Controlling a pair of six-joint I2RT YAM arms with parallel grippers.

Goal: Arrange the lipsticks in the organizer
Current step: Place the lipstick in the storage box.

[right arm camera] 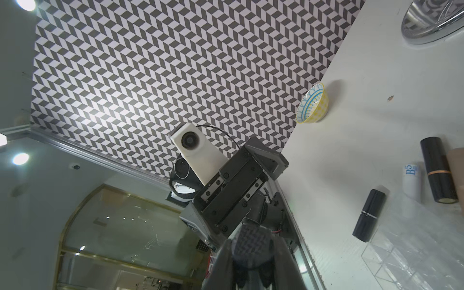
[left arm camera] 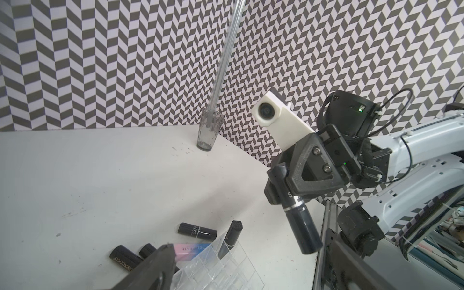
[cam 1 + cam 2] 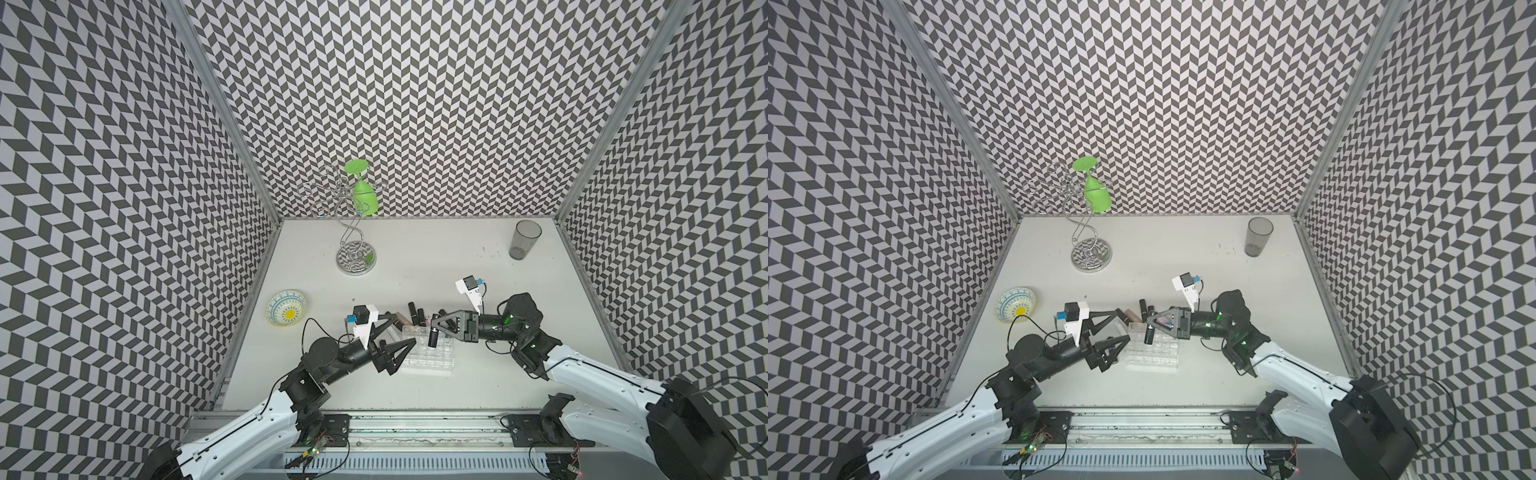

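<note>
Overhead, the tabletop [image 3: 436,257] is boxed in by patterned walls [image 3: 124,208] on three sides, with a metal rail [image 3: 415,432] along the front edge. Bare surface lies between the organizer [image 3: 436,365] and the rail, and again across the middle toward the far wall. Both arms reach in from the front corners and meet near the centre, so the tightest spot is over the organizer.

Left gripper [image 3: 406,328]: jaws spread wide, nothing between them, just beside the organizer's left end. Right gripper [image 3: 434,328]: jaws clamped on a black tube [image 2: 298,216], which hangs nearly upright, cap end down, over the organizer's far cells and not touching them.

The organizer is clear, with a grid of cells, and sits at mid-table. One black hex-capped tube [image 2: 232,238] stands tilted at its far corner; whether it is inside a cell or against the wall cannot be told.

Loose lipsticks [image 3: 415,313] lie just beyond the organizer: several black, one beige [image 3: 399,318], one pink-and-blue [image 2: 193,248], one pale with a white cap [image 1: 411,183].

The tumbler [image 3: 524,240] stands upright near the far right corner; its contents are unclear. The bowl [image 3: 286,307] sits by the left wall. The wire stand [image 3: 356,257] at the far left carries a green glass [image 3: 365,195], hung upside down.
</note>
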